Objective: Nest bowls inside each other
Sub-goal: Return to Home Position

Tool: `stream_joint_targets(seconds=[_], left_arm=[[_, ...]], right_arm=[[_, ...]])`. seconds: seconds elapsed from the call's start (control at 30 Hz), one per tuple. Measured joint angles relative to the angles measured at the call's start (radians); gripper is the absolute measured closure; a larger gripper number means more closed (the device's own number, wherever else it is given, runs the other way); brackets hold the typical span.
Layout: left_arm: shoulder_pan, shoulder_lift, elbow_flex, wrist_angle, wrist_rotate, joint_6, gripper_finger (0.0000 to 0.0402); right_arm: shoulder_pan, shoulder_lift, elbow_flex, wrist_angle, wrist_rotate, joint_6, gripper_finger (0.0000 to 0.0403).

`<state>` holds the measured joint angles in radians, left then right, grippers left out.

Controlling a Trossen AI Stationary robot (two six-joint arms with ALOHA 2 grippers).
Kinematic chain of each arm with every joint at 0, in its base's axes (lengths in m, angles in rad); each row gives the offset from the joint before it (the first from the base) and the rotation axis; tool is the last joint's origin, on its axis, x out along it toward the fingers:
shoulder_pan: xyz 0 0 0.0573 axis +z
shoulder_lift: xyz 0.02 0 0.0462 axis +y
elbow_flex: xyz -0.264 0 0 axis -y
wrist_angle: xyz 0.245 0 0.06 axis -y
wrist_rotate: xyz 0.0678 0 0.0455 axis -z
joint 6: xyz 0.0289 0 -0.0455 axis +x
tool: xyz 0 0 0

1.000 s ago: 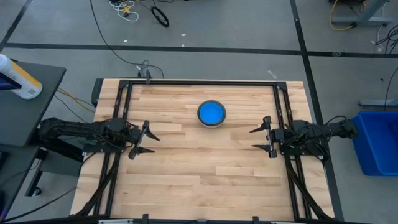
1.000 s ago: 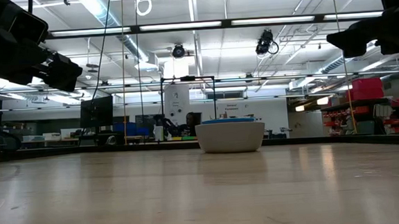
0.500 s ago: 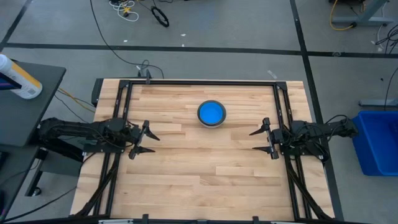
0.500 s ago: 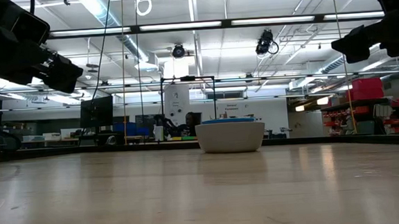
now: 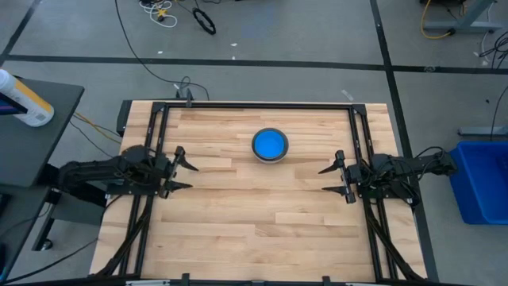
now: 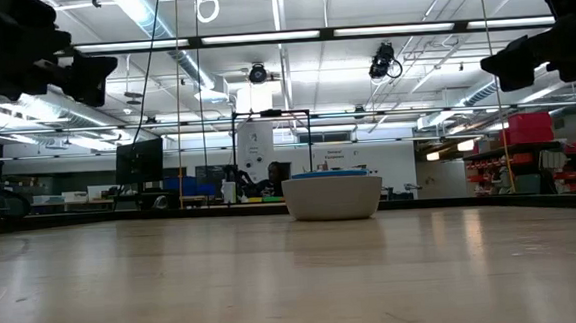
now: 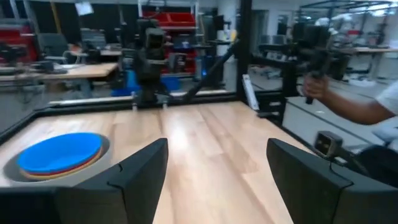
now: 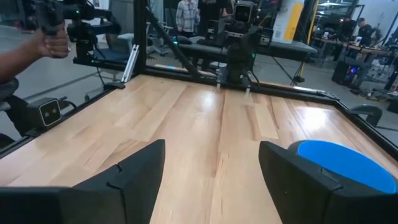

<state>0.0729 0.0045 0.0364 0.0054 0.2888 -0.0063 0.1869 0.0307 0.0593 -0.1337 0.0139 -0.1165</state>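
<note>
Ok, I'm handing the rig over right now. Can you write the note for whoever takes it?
The left end effector is open and empty, over the left side of the table, away from the bowls.
The right end effector is open and empty, over the right side.
Bowls: one nested stack stands mid-table between the arms. The grey bowl is outermost and the light blue bowl is on top; the ones between are mostly hidden.
Done: nesting looks complete, and no bowl shows outside the stack.
Left: probably only parking both arms.
</note>
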Motion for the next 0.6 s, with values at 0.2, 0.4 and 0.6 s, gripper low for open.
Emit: stream_joint_targets(seconds=[0.2,0.4,0.6], left_arm=[[0.044,-0.001,-0.008,0.006,0.011,-0.038,0.0122],[0.049,-0.001,-0.011,0.018,-0.042,-0.013,0.0122],[0.049,-0.001,-0.014,0.020,-0.063,-0.002,0.0122]], right_arm=[[0.000,0.001,0.000,0.000,0.001,0.020,0.0145],[0.000,0.001,0.000,0.002,0.029,0.014,0.0156],[0.000,0.001,0.000,0.029,0.142,-0.013,0.0165]])
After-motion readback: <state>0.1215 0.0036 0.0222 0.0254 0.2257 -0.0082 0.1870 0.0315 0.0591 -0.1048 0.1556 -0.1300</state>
